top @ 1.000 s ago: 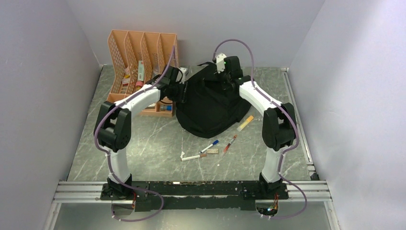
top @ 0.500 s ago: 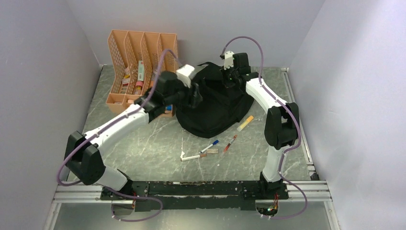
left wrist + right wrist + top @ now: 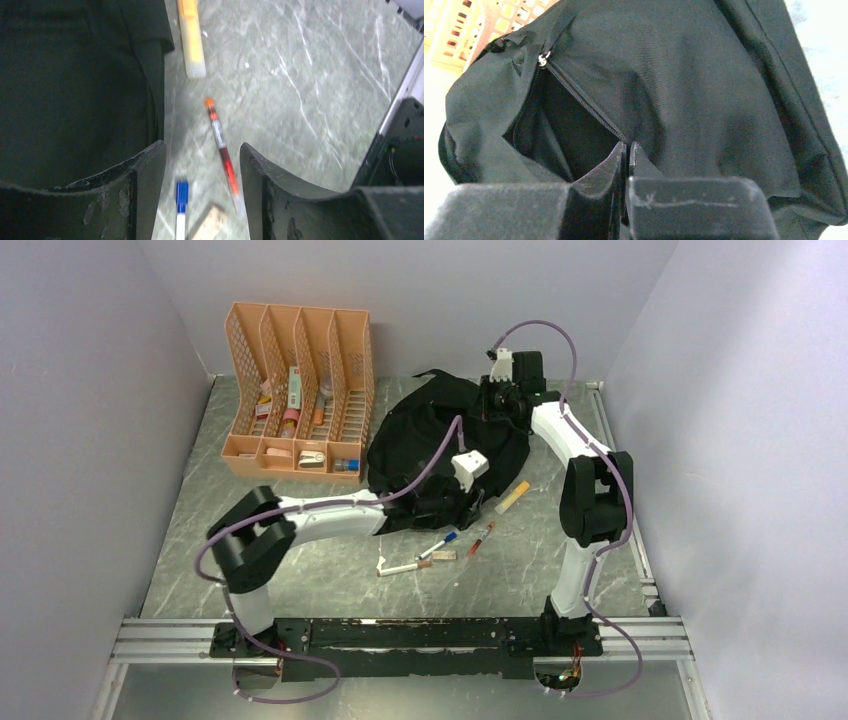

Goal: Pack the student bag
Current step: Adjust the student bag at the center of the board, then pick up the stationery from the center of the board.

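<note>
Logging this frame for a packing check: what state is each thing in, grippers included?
bag: zip open, slumped
right gripper: shut on the bag's zip edge
left gripper: open, empty, above the red pen
red pen: lying flat, outside the bag
blue marker: capped, lying flat
highlighter: lying flat beside the bag
organizer: upright, holding supplies

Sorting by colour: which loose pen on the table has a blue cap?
The short marker lying between the long white marker and the red pen; only its cap is blue.
</note>
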`<move>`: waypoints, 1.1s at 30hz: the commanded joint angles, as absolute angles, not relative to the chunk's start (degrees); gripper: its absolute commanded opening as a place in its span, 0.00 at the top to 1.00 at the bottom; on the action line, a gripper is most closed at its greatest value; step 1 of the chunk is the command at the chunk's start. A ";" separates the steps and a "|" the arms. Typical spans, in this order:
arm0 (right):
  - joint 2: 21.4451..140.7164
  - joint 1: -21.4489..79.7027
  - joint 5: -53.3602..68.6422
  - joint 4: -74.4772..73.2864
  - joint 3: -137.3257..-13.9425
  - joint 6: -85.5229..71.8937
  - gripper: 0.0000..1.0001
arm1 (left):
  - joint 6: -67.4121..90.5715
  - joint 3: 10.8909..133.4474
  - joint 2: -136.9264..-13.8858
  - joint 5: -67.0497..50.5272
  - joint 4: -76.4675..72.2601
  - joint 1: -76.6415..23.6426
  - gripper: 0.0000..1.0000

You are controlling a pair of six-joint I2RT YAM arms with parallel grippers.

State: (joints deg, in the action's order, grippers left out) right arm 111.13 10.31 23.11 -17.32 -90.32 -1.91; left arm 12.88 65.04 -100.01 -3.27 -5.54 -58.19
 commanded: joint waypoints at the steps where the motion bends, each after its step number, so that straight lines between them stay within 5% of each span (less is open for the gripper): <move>1: 112.66 7.83 28.81 -16.73 -92.32 -6.80 1.00 | 12.91 72.22 -106.98 -4.27 -17.22 -58.05 0.41; 12: 113.18 7.82 29.49 -18.38 -94.35 -6.92 1.00 | 11.73 95.27 -126.29 -4.82 -8.27 -58.79 0.42; 33: 113.75 7.82 30.67 -19.84 -93.69 -5.10 1.00 | 11.25 111.45 -140.51 5.98 4.60 -60.65 0.37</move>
State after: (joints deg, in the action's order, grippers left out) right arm 112.77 8.62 30.30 -19.31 -92.09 -5.78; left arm 12.40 107.44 -138.32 2.09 1.39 -60.23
